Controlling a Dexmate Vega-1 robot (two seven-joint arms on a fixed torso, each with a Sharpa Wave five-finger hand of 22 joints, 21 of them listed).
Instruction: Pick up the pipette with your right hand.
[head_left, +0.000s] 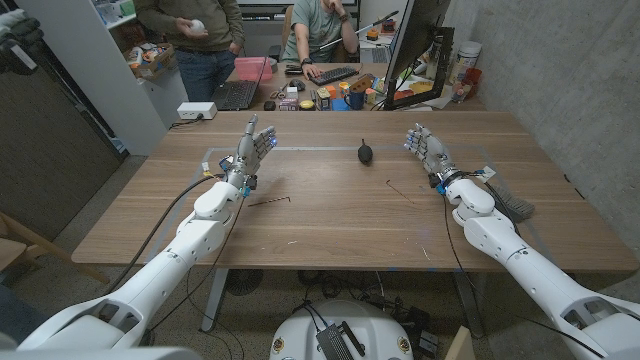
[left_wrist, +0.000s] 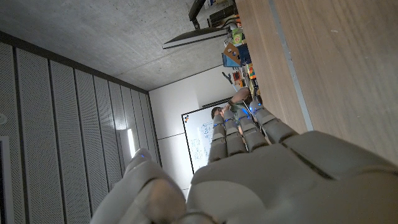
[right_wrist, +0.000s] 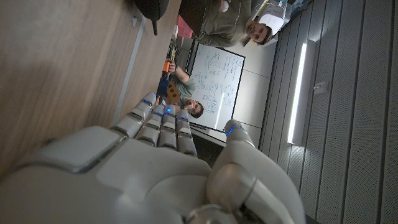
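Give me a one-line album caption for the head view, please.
Both robot hands, left hand and right hand, wait open above the wooden table, the black pipette untouched between them.

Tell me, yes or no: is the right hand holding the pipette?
No. The pipette lies on the table, apart from the open right hand.

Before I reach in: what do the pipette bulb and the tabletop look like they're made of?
The pipette: its bulb looks like matte black rubber, dark and rounded with no glare, though it is too small to be sure. The table looks like wood or wood veneer with a satin finish: brown grain streaks and faint scratches show.
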